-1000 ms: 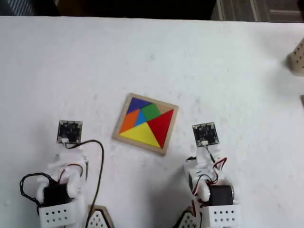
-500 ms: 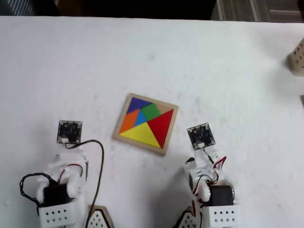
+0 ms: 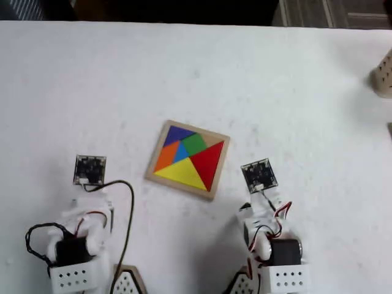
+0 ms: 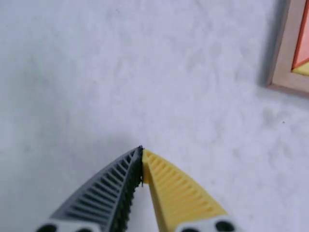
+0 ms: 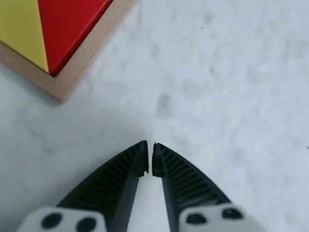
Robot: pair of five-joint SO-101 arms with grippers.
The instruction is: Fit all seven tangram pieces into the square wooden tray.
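Observation:
The square wooden tray [image 3: 157, 153] lies turned a little at the table's middle, packed with coloured tangram pieces: a red triangle [image 3: 208, 162], a yellow triangle [image 3: 180, 174], orange, blue, green and purple ones. My left gripper [image 4: 141, 151] is shut over bare white table, with the tray's corner [image 4: 285, 72] off to one side. My right gripper [image 5: 149, 149] is shut too, just short of the tray's corner [image 5: 63, 82] where the red piece [image 5: 72, 24] and yellow piece [image 5: 19, 29] meet. In the high view both arms are folded back at the front edge, left arm [image 3: 79, 226] and right arm [image 3: 266, 226].
A pale perforated object [image 3: 383, 75] stands at the right edge. A black cable [image 3: 125, 220] loops beside the left arm. White tabletop [image 3: 196, 73] stretches open behind the tray.
The right arm's wrist shifted slightly left toward the tray and then held still. The left arm and the tray have not moved.

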